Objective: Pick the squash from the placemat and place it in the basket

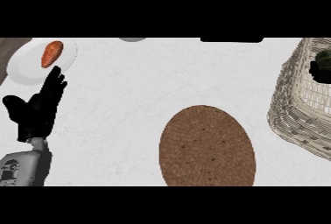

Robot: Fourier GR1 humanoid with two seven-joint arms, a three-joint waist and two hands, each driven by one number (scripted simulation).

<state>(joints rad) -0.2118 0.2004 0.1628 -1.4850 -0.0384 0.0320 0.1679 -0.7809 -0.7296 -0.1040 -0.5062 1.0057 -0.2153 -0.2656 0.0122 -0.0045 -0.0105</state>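
The brown oval placemat lies at the lower middle of the counter with nothing on it. The wicker basket stands at the right edge. Inside it, cut off by the view's edge, sits a dark green lump that looks like the squash. A black shape lies right against it; this may be my right hand, but its outline is hidden. My left hand rests open at the left, fingers pointing up toward a white plate, and holds nothing.
A white plate with an orange sweet potato on it sits at the upper left, just above my left fingertips. A grey round thing and a dark object show at the counter's far edge.
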